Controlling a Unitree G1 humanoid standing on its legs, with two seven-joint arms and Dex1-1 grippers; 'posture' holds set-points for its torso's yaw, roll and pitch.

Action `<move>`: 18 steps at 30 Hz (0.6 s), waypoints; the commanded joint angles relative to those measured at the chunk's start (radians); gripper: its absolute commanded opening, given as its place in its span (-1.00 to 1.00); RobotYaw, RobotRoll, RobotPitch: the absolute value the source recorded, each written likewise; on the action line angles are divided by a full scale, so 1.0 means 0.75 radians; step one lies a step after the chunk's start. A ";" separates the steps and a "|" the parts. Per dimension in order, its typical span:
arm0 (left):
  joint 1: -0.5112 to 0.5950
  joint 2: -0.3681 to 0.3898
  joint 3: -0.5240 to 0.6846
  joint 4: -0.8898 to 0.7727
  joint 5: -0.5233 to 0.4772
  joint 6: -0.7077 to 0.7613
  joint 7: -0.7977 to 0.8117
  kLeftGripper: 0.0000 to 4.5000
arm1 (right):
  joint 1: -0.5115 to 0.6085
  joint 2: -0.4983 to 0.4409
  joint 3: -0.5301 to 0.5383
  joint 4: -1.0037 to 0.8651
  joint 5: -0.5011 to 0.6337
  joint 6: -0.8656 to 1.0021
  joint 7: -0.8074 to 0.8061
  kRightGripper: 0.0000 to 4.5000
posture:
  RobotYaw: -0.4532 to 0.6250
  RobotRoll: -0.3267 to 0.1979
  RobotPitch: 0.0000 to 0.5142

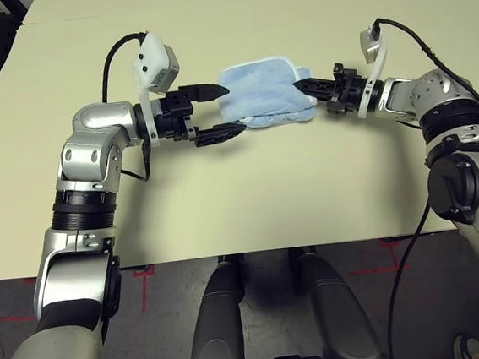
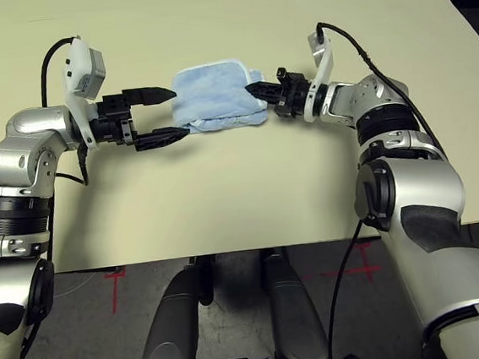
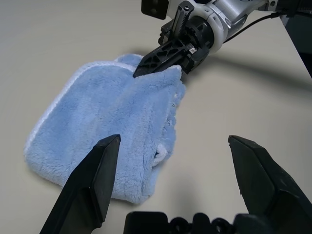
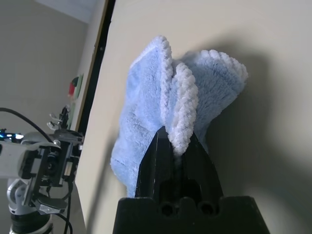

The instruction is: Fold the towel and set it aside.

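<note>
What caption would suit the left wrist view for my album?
Open left end effector faces the folded towel, pinched by the right end effector.

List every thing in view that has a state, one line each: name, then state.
towel: folded over on itself, lying on the table, one edge pinched by the right gripper.
left gripper: open, empty, at the towel's left edge.
right gripper: shut on the towel's white-edged rim.
table: bare around the towel.
</note>
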 commanded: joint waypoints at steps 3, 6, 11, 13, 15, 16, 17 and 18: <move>0.029 0.003 -0.032 -0.013 -0.003 0.003 -0.009 1.00 | -0.006 -0.038 -0.146 -0.044 0.107 -0.119 -0.080 -0.99 | -0.08 0.25 0.12; 0.031 -0.002 -0.036 -0.013 -0.005 0.007 -0.008 1.00 | -0.011 -0.042 -0.241 -0.038 0.163 -0.224 -0.180 -0.99 | -0.10 0.25 0.13; 0.038 -0.006 -0.046 -0.016 -0.009 0.017 -0.010 1.00 | -0.010 -0.049 -0.382 -0.020 0.239 -0.492 -0.339 -0.99 | -0.12 0.25 0.12; 0.036 -0.005 -0.047 -0.008 -0.010 0.020 -0.010 1.00 | -0.004 -0.048 -0.421 -0.018 0.259 -0.589 -0.396 -0.99 | -0.12 0.25 0.12; 0.030 -0.009 -0.040 0.006 -0.010 0.023 0.000 1.00 | 0.009 -0.043 -0.451 -0.021 0.267 -0.706 -0.452 -0.99 | -0.14 0.25 0.12; 0.028 -0.010 -0.037 0.011 -0.010 0.022 0.004 1.00 | 0.015 -0.040 -0.465 -0.022 0.268 -0.770 -0.482 -0.99 | -0.14 0.25 0.12; 0.028 -0.012 -0.034 0.014 -0.008 0.011 0.008 1.00 | 0.020 -0.037 -0.486 -0.020 0.274 -0.845 -0.517 -0.99 | -0.14 0.25 0.12; 0.029 -0.012 -0.033 0.015 -0.007 0.003 0.009 1.00 | 0.027 -0.035 -0.500 -0.019 0.277 -0.914 -0.542 -0.99 | -0.15 0.25 0.12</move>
